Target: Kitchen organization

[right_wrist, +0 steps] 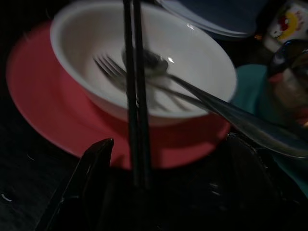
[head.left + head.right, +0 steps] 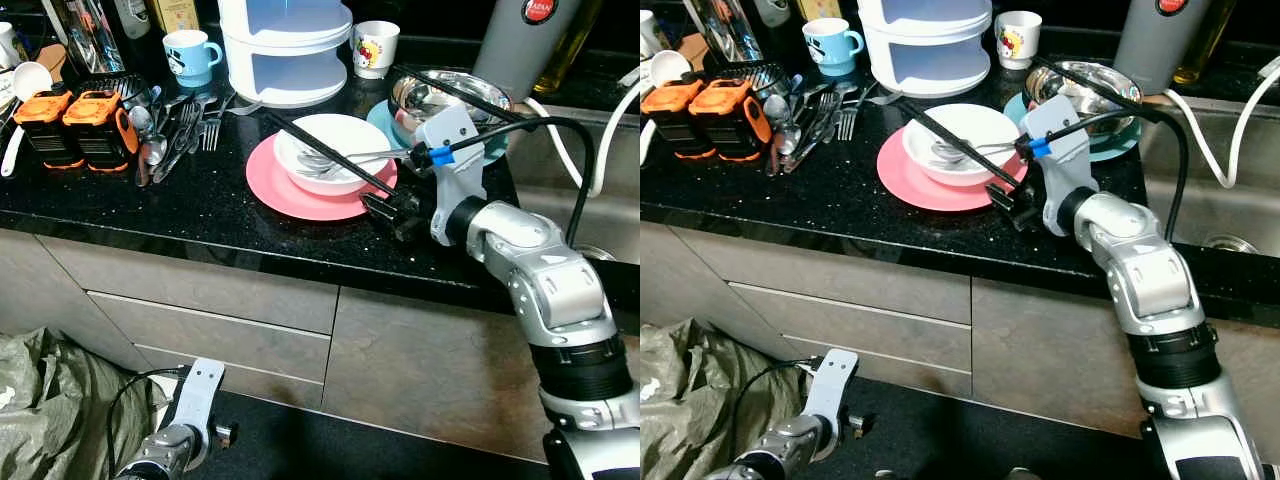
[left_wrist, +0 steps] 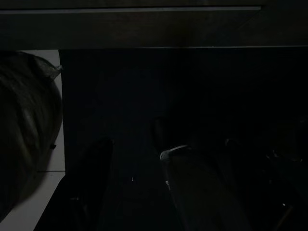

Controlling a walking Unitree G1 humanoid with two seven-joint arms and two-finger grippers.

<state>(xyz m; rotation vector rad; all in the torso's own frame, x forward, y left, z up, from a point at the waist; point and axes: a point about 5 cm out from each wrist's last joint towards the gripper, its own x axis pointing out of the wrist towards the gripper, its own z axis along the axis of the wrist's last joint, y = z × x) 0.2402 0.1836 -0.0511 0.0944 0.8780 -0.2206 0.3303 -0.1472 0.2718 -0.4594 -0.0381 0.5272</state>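
Hovering open: R pincer point(image 1: 163, 159) nr chopsticks point(image 1: 135, 96), seemingly

Chopsticks point(image 2: 325, 150) bridge the white bowl point(image 2: 340, 135); bare counter point(image 2: 190, 215) lies open left of it.

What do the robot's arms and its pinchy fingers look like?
Both arms are shiny silver with rounded joints. The right arm has a ribbed black band lower down, a pale grey bracket at the wrist with a blue clip, and a thick black cable looping over it. The right gripper has two long black fingers. The left arm ends in a pale grey bracket with a thin black cable.
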